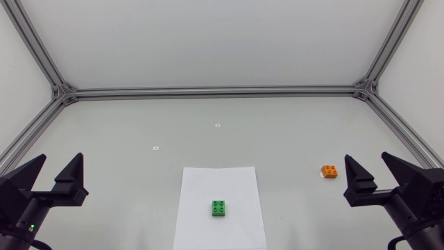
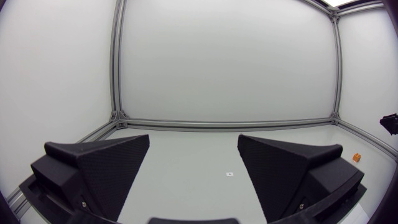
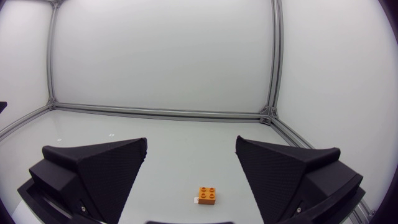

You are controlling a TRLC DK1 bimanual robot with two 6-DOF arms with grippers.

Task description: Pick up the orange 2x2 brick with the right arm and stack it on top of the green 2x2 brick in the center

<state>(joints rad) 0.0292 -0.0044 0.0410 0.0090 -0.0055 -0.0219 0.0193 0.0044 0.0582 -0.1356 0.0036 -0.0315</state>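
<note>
Jaws: the left jaws and the right jaws both stand wide apart, with nothing between them.
Head view, left arm: comes in at the near left corner, its jaws spread over bare tabletop.
Head view, right arm: comes in at the near right corner, with its jaws spread.
Head view, orange 2x2 brick: studs up on the tabletop, near the right jaws' inner tip but not touching it.
Head view, green 2x2 brick: studs up on a white paper sheet at the near middle, well apart from the orange 2x2 brick.
Left wrist view: wide left jaws with a small white mark ahead between them; the orange 2x2 brick is far off to one side.
Right wrist view: the orange 2x2 brick lies just ahead, in line with the gap of the wide right jaws and touched by neither.
</note>
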